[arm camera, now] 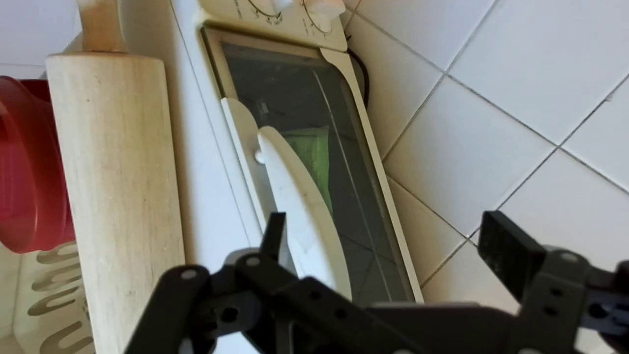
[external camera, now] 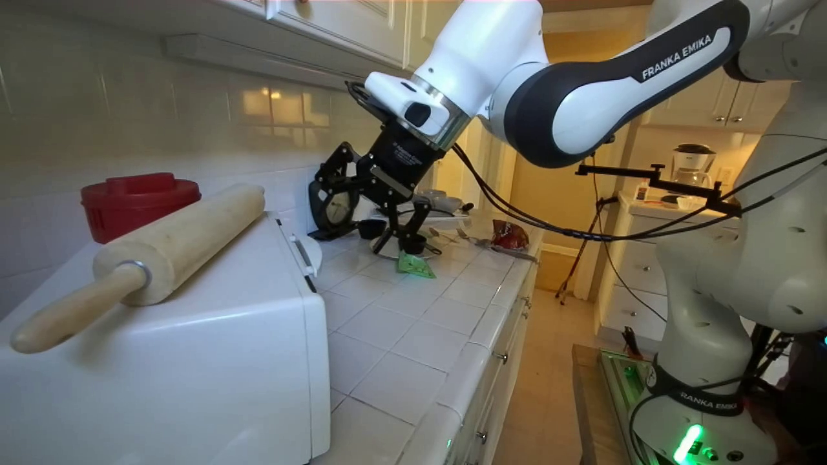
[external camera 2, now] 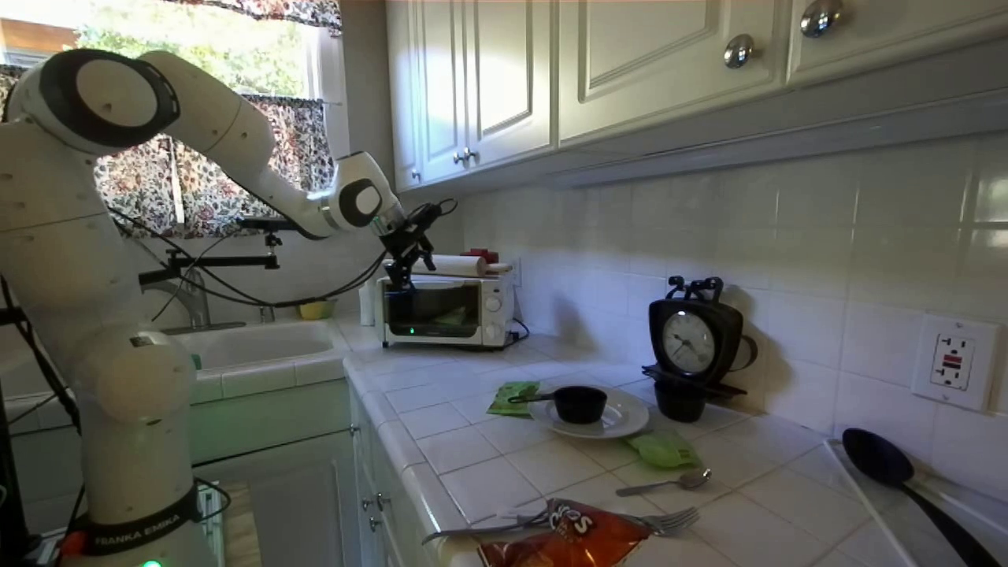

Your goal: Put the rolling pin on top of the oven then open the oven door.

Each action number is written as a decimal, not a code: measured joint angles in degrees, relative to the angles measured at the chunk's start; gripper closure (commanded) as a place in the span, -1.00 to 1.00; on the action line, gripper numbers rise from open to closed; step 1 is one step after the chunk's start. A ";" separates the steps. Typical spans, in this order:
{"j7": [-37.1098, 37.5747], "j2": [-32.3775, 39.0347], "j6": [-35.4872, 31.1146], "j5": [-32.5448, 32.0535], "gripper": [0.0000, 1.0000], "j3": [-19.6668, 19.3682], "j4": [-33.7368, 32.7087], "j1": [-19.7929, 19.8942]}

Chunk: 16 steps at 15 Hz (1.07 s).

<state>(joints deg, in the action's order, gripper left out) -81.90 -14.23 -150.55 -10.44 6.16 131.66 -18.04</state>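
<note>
The pale wooden rolling pin (external camera: 187, 239) lies on the flat top of the white oven (external camera: 213, 387); in the wrist view the rolling pin (arm camera: 118, 187) runs along the left. The oven door (external camera 2: 433, 309) stands upright against the oven's front, closed, with dark glass and a white curved handle (arm camera: 300, 206). My gripper (arm camera: 385, 231) is open with nothing held. In the wrist view its left finger overlaps the handle's lower-left side, and its right finger is over the counter tiles; contact cannot be told. In an exterior view the gripper (external camera 2: 414, 274) hangs before the oven's upper front.
A red lidded container (external camera: 142, 200) sits behind the rolling pin. Farther along the tiled counter are a plate (external camera 2: 630, 413) with a small black pan (external camera 2: 581, 405), a clock (external camera 2: 689, 342), cutlery and a red snack bag (external camera 2: 567, 535). Wall cabinets (external camera 2: 669, 63) overhang the counter.
</note>
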 measured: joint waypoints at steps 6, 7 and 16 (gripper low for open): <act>-0.96 3.66 0.81 -0.06 -1.00 0.95 -2.85 0.77; -1.15 4.25 0.96 -0.06 -1.00 1.02 -3.28 0.87; -1.97 8.06 3.40 -0.06 -1.00 2.25 -6.91 1.90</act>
<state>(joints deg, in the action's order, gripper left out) -83.87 -6.17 -147.15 -10.50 8.40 124.75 -16.14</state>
